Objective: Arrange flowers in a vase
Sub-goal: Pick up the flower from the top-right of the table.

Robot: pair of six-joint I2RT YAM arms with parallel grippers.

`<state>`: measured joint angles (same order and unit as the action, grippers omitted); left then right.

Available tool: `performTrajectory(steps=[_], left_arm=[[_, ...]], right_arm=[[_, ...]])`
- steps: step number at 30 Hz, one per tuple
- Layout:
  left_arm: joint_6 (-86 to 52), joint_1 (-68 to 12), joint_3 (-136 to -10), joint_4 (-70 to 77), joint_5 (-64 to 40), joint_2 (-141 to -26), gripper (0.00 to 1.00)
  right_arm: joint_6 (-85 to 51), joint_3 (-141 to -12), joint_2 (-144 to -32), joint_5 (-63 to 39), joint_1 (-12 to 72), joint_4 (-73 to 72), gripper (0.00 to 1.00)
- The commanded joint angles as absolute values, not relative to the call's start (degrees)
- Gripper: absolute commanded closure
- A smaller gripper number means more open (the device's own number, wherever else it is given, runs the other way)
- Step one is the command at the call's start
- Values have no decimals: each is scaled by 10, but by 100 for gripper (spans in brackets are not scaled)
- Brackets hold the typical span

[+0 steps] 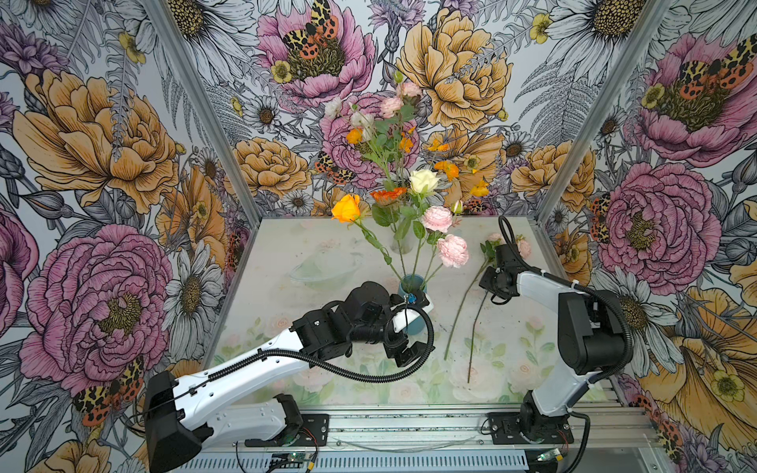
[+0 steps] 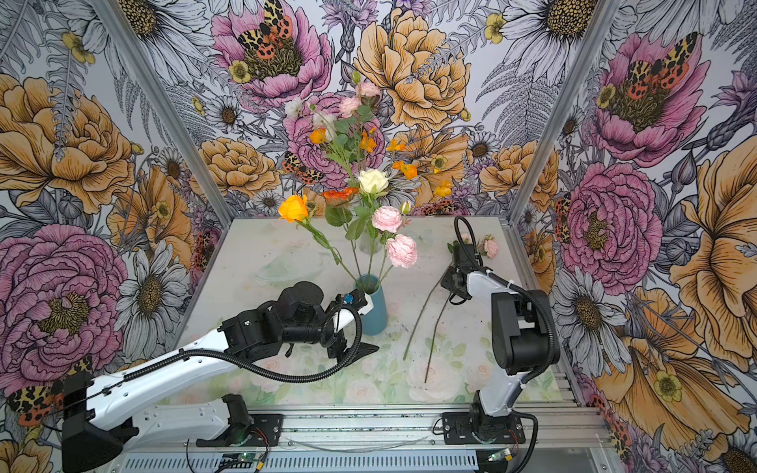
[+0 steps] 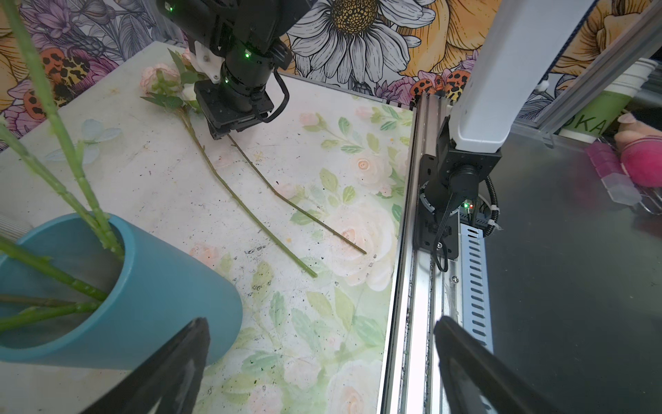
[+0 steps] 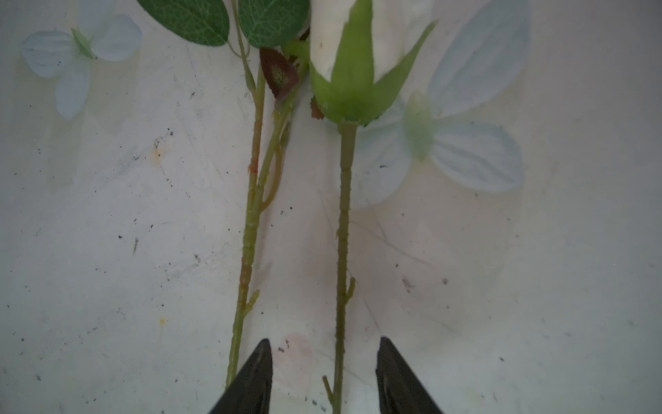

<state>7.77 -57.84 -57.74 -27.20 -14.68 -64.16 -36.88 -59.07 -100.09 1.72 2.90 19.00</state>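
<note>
A blue vase (image 1: 414,284) (image 2: 375,315) (image 3: 161,286) stands mid-table and holds several flowers: an orange rose (image 1: 346,208), a cream rose (image 1: 424,181) and two pink heads (image 1: 437,218). Two more flowers lie on the table to its right, stems (image 1: 461,315) (image 3: 250,211) pointing at the front edge. My right gripper (image 4: 324,344) (image 3: 222,133) is down over them near their heads. Its jaws straddle the cream bud's stem (image 4: 342,286) with a gap on each side. The other stem (image 4: 249,233) lies outside one finger. My left gripper (image 1: 407,353) (image 3: 322,322) hangs wide open and empty in front of the vase.
A clear glass vase (image 1: 400,243) with a tall bouquet stands at the back. A clear glass bowl (image 1: 323,270) sits left of the blue vase. An aluminium rail (image 1: 409,426) with both arm bases runs along the front. Printed walls close three sides.
</note>
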Motion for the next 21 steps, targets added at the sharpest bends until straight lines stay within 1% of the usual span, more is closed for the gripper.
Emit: performTrajectory(steps=[1, 9, 10, 11, 12, 16, 21], left_arm=[[91, -571, -604, -268, -147, -645, 1], [96, -568, -608, -274, -151, -631, 1], [96, -568, -606, -273, -150, -629, 1], [94, -569, -604, -274, -151, -626, 1], [94, -568, -601, -273, -149, -623, 1], [92, -567, -591, -273, -134, -607, 1], [92, -564, -600, -289, -137, -583, 1]], right_arm=[[-367, -618, -1029, 25, 23, 184, 63], [-365, -631, -1064, 20, 17, 188, 68], [-364, -633, -1065, 22, 17, 187, 73], [-364, -635, -1066, 21, 17, 189, 88], [-364, -636, -1065, 20, 17, 188, 100], [-357, -619, -1020, 31, 20, 188, 100], [-310, -579, -878, 93, 21, 197, 100]])
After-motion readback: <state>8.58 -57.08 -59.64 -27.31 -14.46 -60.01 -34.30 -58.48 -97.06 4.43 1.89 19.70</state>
